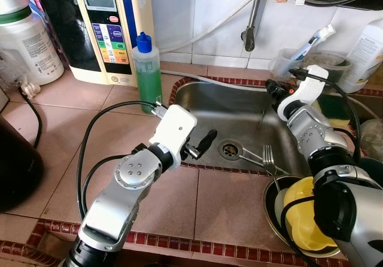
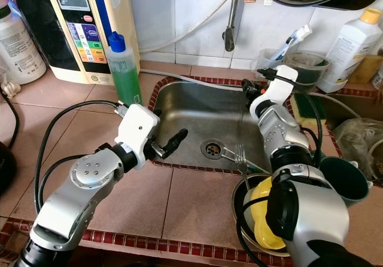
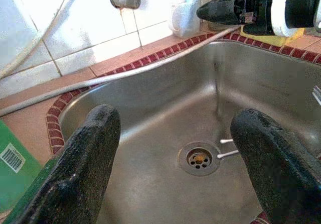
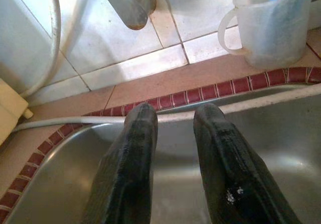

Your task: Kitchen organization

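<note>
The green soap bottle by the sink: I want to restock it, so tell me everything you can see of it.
The green soap bottle is a clear plastic bottle holding green liquid nearly to its shoulder, topped with a blue cap. It stands upright on the tiled counter, just left of the sink's far-left corner and in front of the cream water purifier. A label with a barcode shows on its side in the left wrist view. The left gripper is nearby but apart from it; nothing grips it.

We see our left arm bent in the lower left of the frame, and our left gripper (image 1: 200,145) near the middle has its two black fingers wide apart. Our right arm goes up the right side, and our right gripper (image 2: 248,88) has only a small gap between its fingers (image 4: 228,169).
</note>
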Motion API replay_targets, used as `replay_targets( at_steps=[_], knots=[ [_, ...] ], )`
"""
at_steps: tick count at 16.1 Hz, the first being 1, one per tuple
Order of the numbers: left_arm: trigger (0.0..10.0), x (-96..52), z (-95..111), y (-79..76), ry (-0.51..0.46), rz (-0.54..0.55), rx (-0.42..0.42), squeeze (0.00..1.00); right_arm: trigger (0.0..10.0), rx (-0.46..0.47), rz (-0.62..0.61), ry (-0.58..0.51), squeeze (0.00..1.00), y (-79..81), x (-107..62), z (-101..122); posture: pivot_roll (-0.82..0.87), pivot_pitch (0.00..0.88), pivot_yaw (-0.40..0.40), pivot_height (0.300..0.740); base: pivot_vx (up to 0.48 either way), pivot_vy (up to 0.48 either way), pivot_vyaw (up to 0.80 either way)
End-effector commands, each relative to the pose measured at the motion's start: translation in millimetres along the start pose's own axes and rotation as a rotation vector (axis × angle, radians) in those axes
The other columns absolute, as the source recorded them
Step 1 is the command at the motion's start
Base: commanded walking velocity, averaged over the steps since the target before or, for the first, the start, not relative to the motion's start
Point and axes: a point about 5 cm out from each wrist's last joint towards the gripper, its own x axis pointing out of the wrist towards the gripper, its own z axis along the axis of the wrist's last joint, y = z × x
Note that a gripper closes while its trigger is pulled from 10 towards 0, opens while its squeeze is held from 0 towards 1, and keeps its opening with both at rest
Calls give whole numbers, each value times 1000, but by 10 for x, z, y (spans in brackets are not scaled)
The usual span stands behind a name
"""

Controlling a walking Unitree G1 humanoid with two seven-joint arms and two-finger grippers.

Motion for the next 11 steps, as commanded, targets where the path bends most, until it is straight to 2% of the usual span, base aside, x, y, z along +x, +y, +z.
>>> replay_targets(
  at_steps=[1, 7, 11],
  knots=[
    [10000, 7, 16, 17, -6, 13, 10, 0, 10000, 5, 3, -17, 1000, 18, 18, 78, 42, 103, -13, 732, 0, 0, 0],
    [10000, 11, 29, 61, -15, 36, 12, 0, 10000, -24, 22, -52, 1000, 54, 31, 172, 47, 96, -20, 732, 0, 0, 0],
    [10000, 17, 42, 209, -40, 99, 14, 0, 10000, -82, 52, -147, 1000, 88, 19, 349, 47, 76, -31, 732, 0, 0, 0]
  ],
)
